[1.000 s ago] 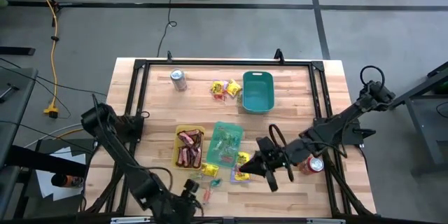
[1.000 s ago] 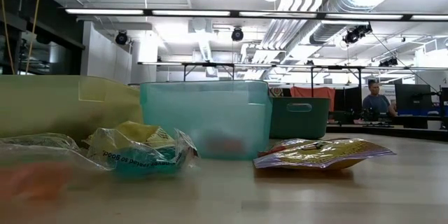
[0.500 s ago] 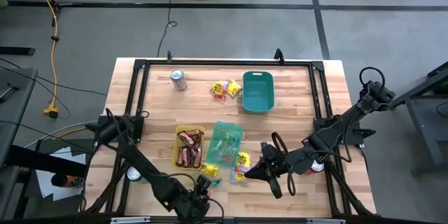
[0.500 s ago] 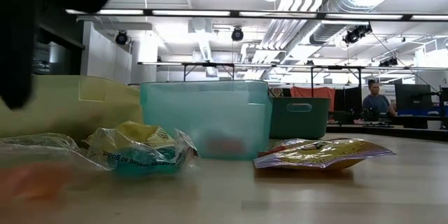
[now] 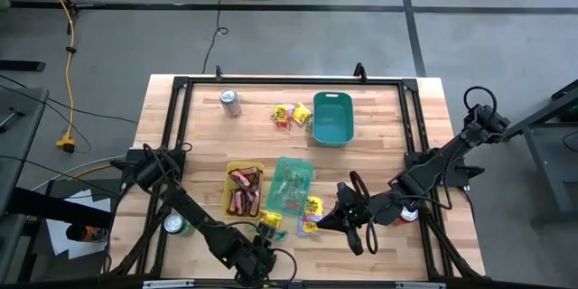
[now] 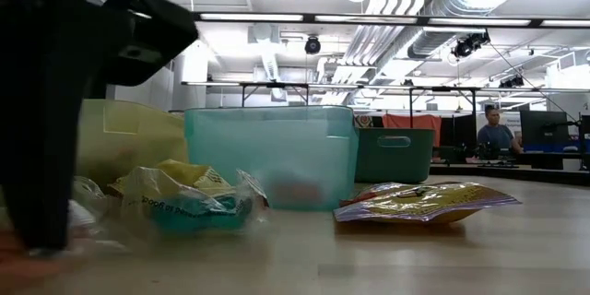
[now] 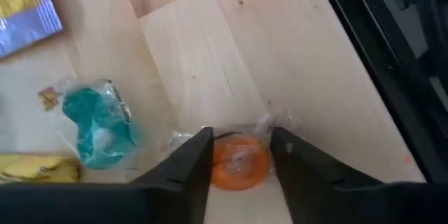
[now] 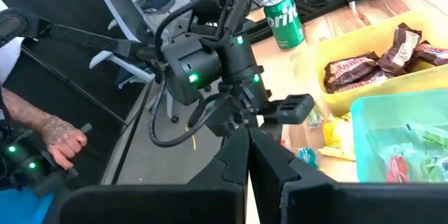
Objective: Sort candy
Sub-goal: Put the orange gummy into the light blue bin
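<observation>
Presently noted: orange sweet [image 7: 240, 166] on worktop [image 7: 210, 63] near front edge, sitting between fingers [image 7: 187, 171] of left gripper [image 5: 267, 251]; fingers part open, flanking wrapper, grip not confirmed. Teal sweet [image 7: 96, 117] and yellow packet [image 7: 31, 170] lying just beside. Red-brown bars [image 5: 242, 191] in yellow tray [image 5: 244, 168]; small pieces in adjoining teal tray [image 5: 291, 163]. Right gripper [image 5: 323, 223] beside a yellow packet [image 5: 312, 206], fingers shut, nothing held. Second teal tray [image 5: 332, 135] well apart, farther back.
</observation>
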Action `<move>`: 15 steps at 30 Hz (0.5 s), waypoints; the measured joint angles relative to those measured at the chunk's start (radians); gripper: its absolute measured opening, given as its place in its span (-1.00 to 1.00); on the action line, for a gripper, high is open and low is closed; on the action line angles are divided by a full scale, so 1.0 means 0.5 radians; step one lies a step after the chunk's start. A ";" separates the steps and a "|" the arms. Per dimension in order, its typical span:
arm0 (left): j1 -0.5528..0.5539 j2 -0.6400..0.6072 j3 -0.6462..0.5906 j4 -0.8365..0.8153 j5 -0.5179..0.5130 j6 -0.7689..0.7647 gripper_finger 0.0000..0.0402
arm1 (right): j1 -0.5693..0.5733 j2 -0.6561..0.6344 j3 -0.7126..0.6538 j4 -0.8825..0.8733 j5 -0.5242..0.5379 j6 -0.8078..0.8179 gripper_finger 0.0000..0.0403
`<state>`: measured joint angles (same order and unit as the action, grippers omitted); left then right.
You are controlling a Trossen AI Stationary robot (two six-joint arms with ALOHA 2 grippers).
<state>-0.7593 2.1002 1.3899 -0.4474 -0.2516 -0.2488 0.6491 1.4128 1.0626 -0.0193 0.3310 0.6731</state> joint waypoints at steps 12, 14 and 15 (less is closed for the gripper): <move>0.087 -0.348 -0.008 -0.290 0.102 -0.250 -0.99 | -0.002 0.000 0.000 -0.043 0.001 -0.011 -0.97; 0.091 -0.475 -0.008 -0.295 0.028 -0.233 -0.99 | -0.002 0.000 0.000 -0.051 0.001 -0.026 -0.97; 0.094 -0.542 -0.008 -0.286 -0.012 -0.231 -0.99 | -0.002 0.000 0.000 -0.049 0.001 -0.038 -0.97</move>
<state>-0.7126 1.8292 1.3861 -0.5903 -0.2577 -0.3642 0.6480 1.4128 1.0626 -0.0440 0.3313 0.6544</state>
